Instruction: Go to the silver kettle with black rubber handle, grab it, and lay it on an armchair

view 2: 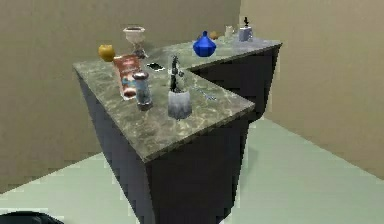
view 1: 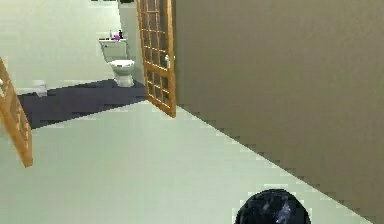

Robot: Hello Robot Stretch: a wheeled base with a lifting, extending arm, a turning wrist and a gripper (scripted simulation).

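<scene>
A small silver-grey vessel with a dark upright handle (view 2: pixel 178 98), which fits the kettle, stands near the front corner of an L-shaped counter with a mottled stone top (view 2: pixel 205 115) in the arm side view. It sits upright on the top, close to the near edge. A second small pale thing with a dark top (view 2: pixel 244 32) stands at the counter's far end; I cannot tell what it is.
Also on the counter are a yellow ball-like fruit (view 2: pixel 105 50), a white bowl (view 2: pixel 135 36), a blue vase (view 2: pixel 205 44), a reddish box (view 2: pixel 127 68) and a jar (view 2: pixel 143 92). The forward view has a brown wall (view 1: pixel 290 80), a glazed wooden door (view 1: pixel 157 55), a toilet (view 1: pixel 122 68) and pale bare floor (view 1: pixel 140 160).
</scene>
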